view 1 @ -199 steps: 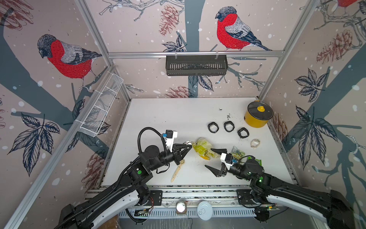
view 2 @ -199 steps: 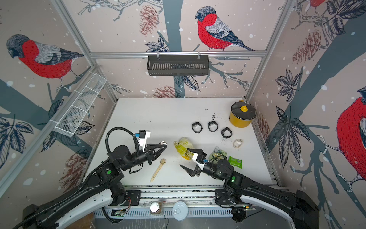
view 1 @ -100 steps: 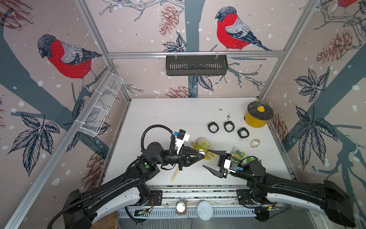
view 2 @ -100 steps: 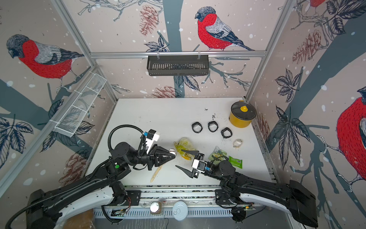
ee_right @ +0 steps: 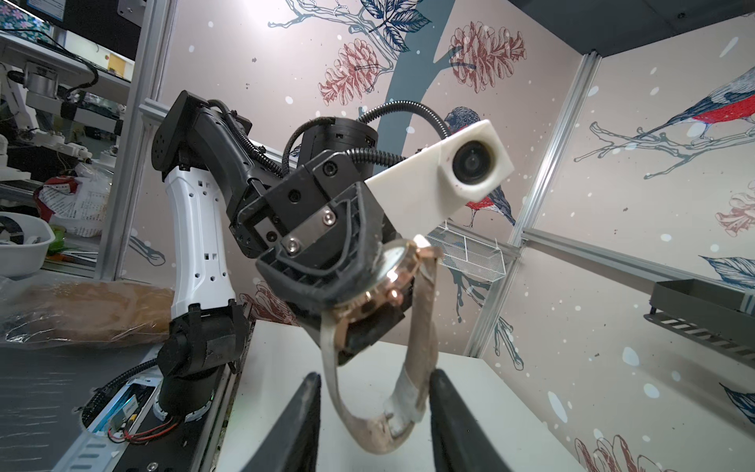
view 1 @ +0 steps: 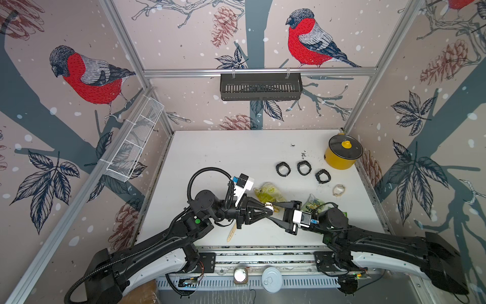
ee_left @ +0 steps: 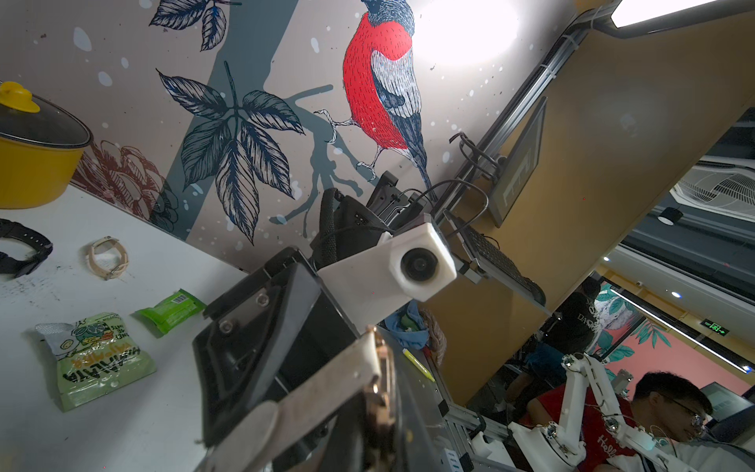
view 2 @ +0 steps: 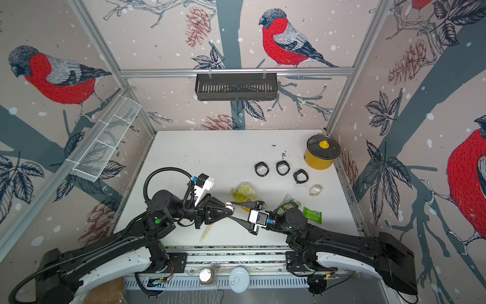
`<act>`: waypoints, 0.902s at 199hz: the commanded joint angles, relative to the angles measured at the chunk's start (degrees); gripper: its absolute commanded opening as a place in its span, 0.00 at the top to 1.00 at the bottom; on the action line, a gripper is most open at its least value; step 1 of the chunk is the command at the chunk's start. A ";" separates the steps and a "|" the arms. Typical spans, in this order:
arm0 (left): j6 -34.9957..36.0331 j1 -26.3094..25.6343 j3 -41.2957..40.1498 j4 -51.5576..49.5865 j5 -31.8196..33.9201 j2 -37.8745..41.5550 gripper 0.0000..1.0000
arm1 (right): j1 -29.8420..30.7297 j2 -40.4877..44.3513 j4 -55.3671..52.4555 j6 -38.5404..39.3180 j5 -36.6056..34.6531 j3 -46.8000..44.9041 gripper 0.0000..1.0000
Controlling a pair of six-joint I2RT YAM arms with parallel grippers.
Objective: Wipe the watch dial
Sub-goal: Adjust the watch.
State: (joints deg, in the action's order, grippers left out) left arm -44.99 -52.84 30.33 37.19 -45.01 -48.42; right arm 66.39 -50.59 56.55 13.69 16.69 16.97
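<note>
Two-handed work above the table: left gripper clamps the watch by its rigid case, light and glass-slick I'd guess, limp strap dangling between the half-parted fingers of the right gripper, so the case looks the surer hold.

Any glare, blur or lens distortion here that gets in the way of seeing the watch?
Left wrist view: glare patch washes out the wall; watch too close, blurred. Right wrist view: watch mostly clear, small wall glare. Both top views: even light, watch tiny.
</note>
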 commanded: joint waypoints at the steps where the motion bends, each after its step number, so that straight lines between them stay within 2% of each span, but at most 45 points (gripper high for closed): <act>1: -0.46 -0.16 -0.41 3.99 -1.92 0.32 0.93 | 0.29 -0.93 -0.31 0.46 3.27 1.36 0.70; 14: -0.28 -0.20 -0.52 3.82 -1.89 0.35 0.92 | 0.20 -1.33 -1.43 1.00 4.49 2.41 0.93; 17: -0.25 -0.23 -0.52 3.77 -1.88 0.33 0.92 | 0.19 -1.43 -1.59 1.06 4.64 2.60 0.95; 25: 0.05 -0.22 -0.65 3.64 -1.79 0.43 0.88 | 0.14 -1.28 -1.68 0.79 5.03 2.74 0.96; 45: 2.27 -0.18 -0.54 0.78 -0.68 1.50 0.70 | -0.27 -0.18 -1.60 -0.22 6.83 2.63 0.98; 77: 5.60 -0.20 -0.47 -2.95 1.63 4.12 0.67 | -0.74 1.70 -5.50 -0.60 9.31 3.61 0.99; 82: 5.90 -0.18 -0.49 -3.23 2.03 4.37 0.60 | -0.67 1.80 -6.22 -0.49 9.48 3.83 0.99; 95: 6.58 -0.17 -0.71 -4.33 3.44 5.29 0.30 | -0.65 1.81 -7.41 -0.40 9.43 4.12 0.99; 99: 6.96 -0.16 -0.75 -4.92 3.90 5.50 0.27 | -0.66 1.81 -7.64 -0.34 9.39 4.16 0.99; 139: 11.15 -0.17 -0.97 -9.71 6.67 5.81 0.30 | -0.60 1.34 -9.47 -0.51 9.68 5.32 0.99; 180: 11.66 -0.18 -0.62 -9.71 5.20 3.92 0.44 | -0.58 -0.47 -14.23 0.15 10.30 7.70 0.99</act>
State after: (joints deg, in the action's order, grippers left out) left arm -34.48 -53.06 29.39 27.70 -39.33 -43.75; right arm 65.67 -50.28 44.60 13.63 25.50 23.42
